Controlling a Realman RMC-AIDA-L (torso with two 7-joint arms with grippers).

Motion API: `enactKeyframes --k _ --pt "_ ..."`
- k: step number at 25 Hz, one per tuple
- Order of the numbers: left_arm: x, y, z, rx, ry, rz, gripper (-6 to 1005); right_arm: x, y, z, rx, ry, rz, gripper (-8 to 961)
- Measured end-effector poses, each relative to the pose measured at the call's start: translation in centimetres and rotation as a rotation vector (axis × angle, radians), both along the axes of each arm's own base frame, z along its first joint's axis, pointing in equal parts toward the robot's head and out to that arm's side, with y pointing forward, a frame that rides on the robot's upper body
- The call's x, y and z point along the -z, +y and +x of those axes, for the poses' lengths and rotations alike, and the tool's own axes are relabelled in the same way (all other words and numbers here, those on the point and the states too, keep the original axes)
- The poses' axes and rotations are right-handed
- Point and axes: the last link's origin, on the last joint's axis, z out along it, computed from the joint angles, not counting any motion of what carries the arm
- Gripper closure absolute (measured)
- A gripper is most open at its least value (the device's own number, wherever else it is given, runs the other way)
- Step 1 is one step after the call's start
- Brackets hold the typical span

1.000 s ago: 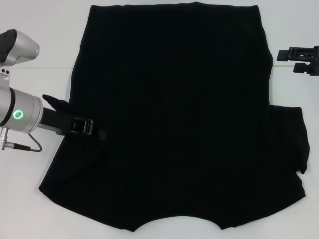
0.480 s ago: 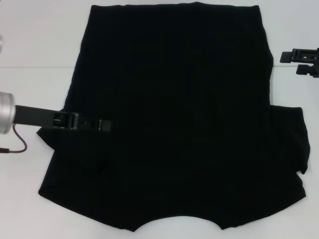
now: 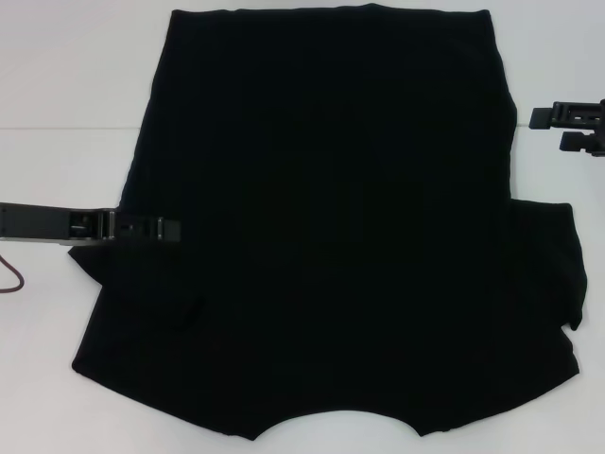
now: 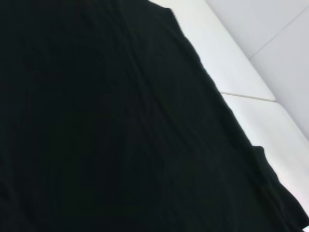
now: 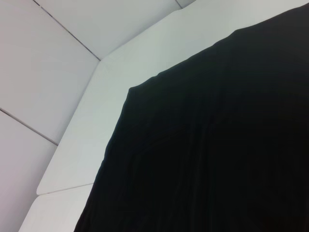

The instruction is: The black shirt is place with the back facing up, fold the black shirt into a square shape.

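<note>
Black on black makes my left gripper [image 3: 168, 230] hard to read: it lies low over the left edge of the black shirt [image 3: 331, 218], reaching in from the left side of the table [image 3: 66, 85], but its fingers are opening, not clenched on cloth. The shirt spreads away from that gripper toward my right, covering most of the white table, so the left arm is plainly the nearer one for anything on that side. The left sleeve looks already turned in, lying as a loose flap near the gripper's tip, while the right sleeve [image 3: 546, 274] is spread flat outward. My right gripper [image 3: 558, 128] hangs off the shirt's far right edge, over bare table, and its fingers seem parted with nothing between them. The shirt's long axis runs from near me to the far edge, hem away, collar notch nearest. It looks plain, matte and mostly smooth, with no lettering showing. I judge the folding barely begun.
</note>
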Motion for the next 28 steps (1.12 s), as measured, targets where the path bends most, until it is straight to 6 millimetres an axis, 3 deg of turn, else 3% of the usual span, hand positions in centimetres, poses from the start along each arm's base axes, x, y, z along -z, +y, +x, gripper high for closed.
enactKeyframes --k 4,11,28 --pt "0.1 0.0 -0.6 -0.048 0.012 0.001 398 0.0 -0.1 0.1 0.007 0.004 -0.001 100" --pt "0.5 0.6 -3.2 -0.363 0.015 0.049 398 0.0 -0.1 0.2 0.01 0.005 -0.002 99" --pt "0.9 0.6 -6.2 -0.53 -0.017 0.152 397 0.1 -0.2 0.3 0.015 0.008 -0.004 101"
